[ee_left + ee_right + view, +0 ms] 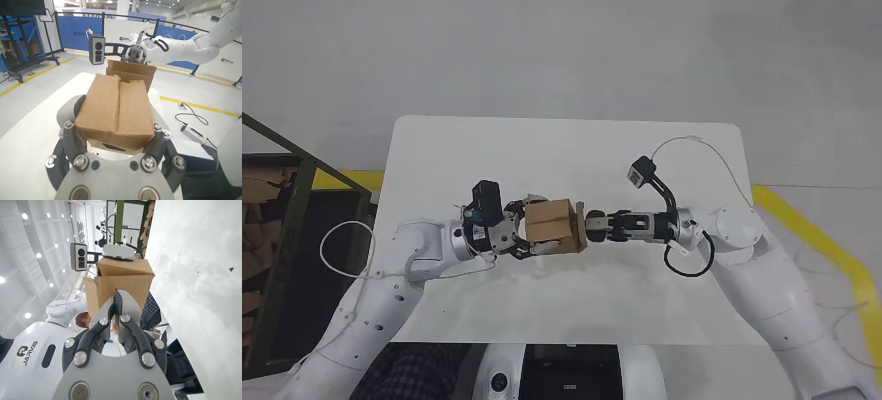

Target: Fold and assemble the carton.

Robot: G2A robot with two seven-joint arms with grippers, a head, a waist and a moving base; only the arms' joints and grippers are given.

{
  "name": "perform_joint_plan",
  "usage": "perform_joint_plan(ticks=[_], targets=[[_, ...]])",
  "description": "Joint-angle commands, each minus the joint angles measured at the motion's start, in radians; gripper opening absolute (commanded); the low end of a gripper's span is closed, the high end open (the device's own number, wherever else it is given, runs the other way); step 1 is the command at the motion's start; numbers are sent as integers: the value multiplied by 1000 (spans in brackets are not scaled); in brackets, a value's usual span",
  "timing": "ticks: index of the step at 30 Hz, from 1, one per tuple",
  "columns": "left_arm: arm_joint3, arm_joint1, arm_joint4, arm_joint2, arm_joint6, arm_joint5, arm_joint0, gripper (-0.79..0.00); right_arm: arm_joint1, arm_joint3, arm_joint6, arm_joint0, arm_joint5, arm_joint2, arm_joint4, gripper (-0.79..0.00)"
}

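The left gripper (115, 115) sits closest in the left wrist view. Its fingers (65, 113) are spread to the carton's width and clamp the brown carton (113, 106) from both sides. The carton is held over the middle of the white table (642, 160), about as far from the left edge as from the right. Its underside does not touch the tabletop.

On the face turned to the left wrist camera, two flaps are folded down and meet in a ragged seam along the middle. The end facing the right arm is not closed: one flap (130, 69) stands up there, with torn edges beside it.

The right gripper (115, 298) comes in from the right edge's side. Its fingers (130, 302) are pressed together into a narrow point, with nothing visible between the pads, and the tip lies against that standing flap (121, 283).

From above, the left gripper (517, 232), the carton (552, 222) and the right gripper (594, 226) form one line across the table.

A grey power brick (194, 134) with its cable lies on the floor beyond the table.
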Motion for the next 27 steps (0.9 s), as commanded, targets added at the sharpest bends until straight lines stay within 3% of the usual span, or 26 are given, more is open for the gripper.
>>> perform_joint_plan(ticks=[1, 8, 27], targets=[[-1, -1, 17, -1, 7, 4, 2, -265, 0, -2, 1, 4, 3, -1, -6, -483], [3, -3, 48, -4, 24, 7, 7, -262, 1, -22, 8, 11, 23, 2, -29, -453], [2, -8, 70, -12, 37, 10, 12, -259, 6, -49, -1, 25, 75, 5, -108, -557]])
